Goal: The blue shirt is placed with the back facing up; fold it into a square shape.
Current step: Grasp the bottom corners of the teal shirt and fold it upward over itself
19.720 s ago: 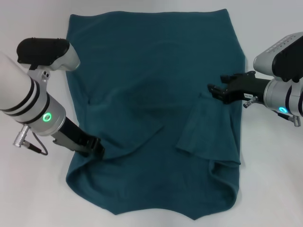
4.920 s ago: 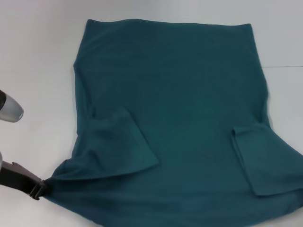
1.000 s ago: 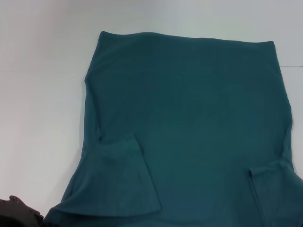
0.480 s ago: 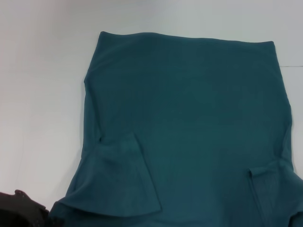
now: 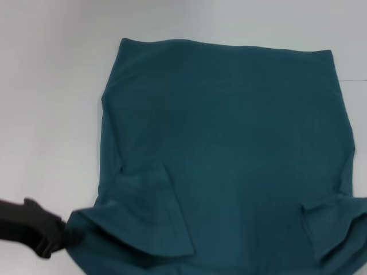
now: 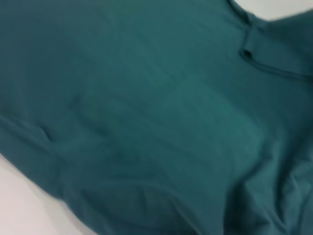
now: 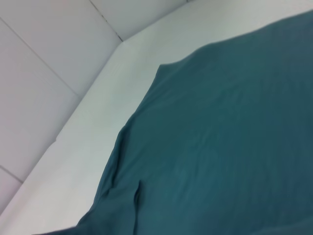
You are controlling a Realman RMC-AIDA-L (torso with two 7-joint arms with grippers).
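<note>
The blue shirt lies spread flat on the white table, plain teal side up, hem at the far end. Both short sleeves are folded inward: one at the near left, the other at the near right. My left gripper is at the near-left corner, dark and blurred, shut on the shirt's edge, and that corner is raised off the table. In the left wrist view, shirt fabric fills nearly the whole picture. The right wrist view looks low across the shirt. My right gripper is out of view.
The white table shows bare to the left of the shirt and beyond its far hem. In the right wrist view a white panelled wall stands behind the table's far edge.
My left gripper has come up and inward from the bottom-left corner of the head view, and the shirt's near-left corner has risen with it. The near-right edge has lifted slightly too.
</note>
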